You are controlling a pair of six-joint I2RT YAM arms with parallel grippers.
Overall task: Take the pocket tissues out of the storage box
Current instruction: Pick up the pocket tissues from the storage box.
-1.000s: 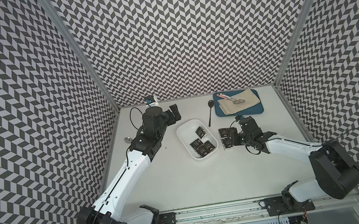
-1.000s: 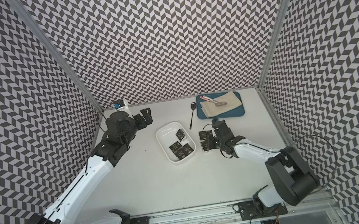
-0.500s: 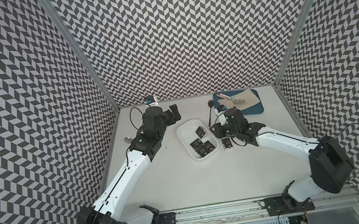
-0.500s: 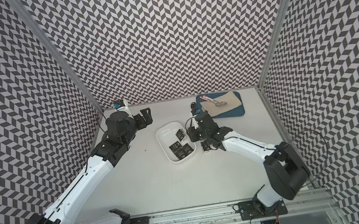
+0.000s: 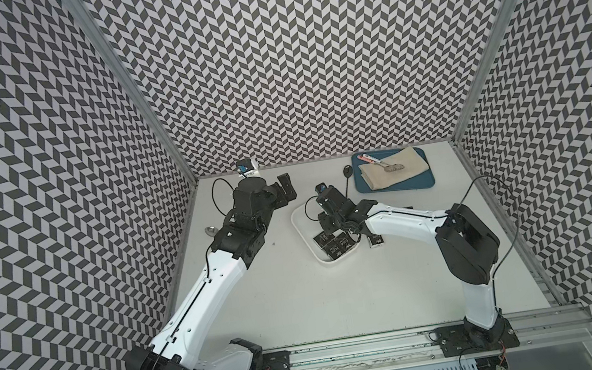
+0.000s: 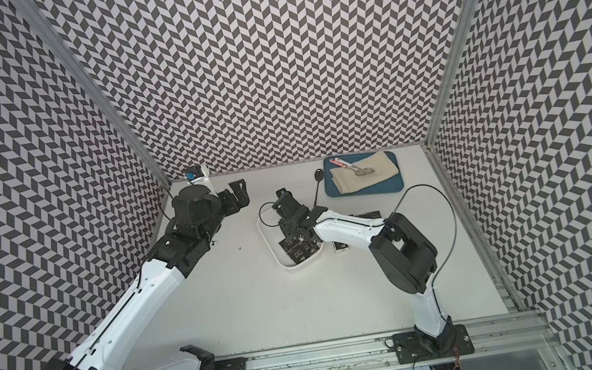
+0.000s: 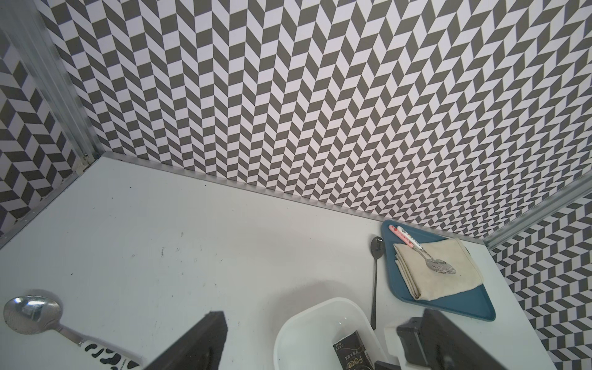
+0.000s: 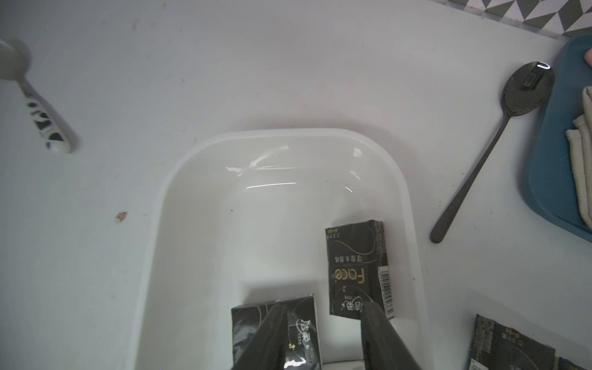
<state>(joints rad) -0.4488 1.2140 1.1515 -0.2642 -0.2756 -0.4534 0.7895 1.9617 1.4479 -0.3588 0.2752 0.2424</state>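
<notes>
While several pocket tissues (image 5: 332,245) lie in the near end of the storage box (image 5: 298,221), another packet (image 5: 376,240) rests on the desk (image 5: 344,306) just outside it, on the right arm's side. The right tool (image 8: 323,307) hangs over the box's inside with its fingers parted, grasping nothing. Farther back, left of the box, the left tool (image 5: 284,191) is spread wide and empty. By the back wall a black spoon (image 5: 349,182) lies beside a blue tray (image 5: 421,184) carrying a beige cloth (image 5: 400,174).
</notes>
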